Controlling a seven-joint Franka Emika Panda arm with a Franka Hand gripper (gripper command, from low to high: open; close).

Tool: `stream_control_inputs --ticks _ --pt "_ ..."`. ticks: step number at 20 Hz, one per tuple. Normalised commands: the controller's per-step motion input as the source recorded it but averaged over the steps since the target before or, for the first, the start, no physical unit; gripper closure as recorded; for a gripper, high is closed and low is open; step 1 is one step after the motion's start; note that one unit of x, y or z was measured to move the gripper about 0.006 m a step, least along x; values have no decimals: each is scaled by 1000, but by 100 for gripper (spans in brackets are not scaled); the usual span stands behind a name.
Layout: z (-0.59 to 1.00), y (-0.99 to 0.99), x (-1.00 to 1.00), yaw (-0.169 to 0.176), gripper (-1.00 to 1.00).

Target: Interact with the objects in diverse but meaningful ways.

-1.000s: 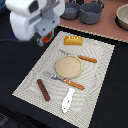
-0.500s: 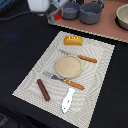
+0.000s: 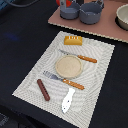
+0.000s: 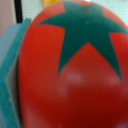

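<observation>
The tomato (image 4: 75,70), red with a green star-shaped top, fills the wrist view from very close. A grey-blue surface (image 4: 12,75) shows beside it. In the exterior view the tomato and part of my gripper show at the top edge. On the striped placemat (image 3: 97,70) lie the yellow-orange bread loaf (image 3: 73,40), the tan round plate (image 3: 68,66), an orange-handled knife (image 3: 80,57), an orange-handled fork (image 3: 64,80) and the brown sausage (image 3: 43,89). Two grey-blue pots (image 3: 69,10) (image 3: 91,12) stand on the pinkish board (image 3: 100,27) at the back.
A white utensil (image 3: 68,100) lies at the near edge of the placemat. A pale bowl (image 3: 123,17) stands at the exterior view's far right on the board. Dark tabletop (image 3: 22,45) surrounds the placemat.
The arm, over the exterior view's upper left corner a second ago, has moved up to that view's top edge. The things on the placemat have not shifted.
</observation>
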Motion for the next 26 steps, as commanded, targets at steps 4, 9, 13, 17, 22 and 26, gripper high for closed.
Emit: stream_control_inputs --ticks 4,9,13,17,22,26 --pt "11 781 -99 53 100" --pt "0 738 -206 67 100" --pt "-9 706 -242 73 100" --pt "-103 686 -264 69 100" --pt "-239 539 -187 59 100" --pt "-275 304 9 23 100"
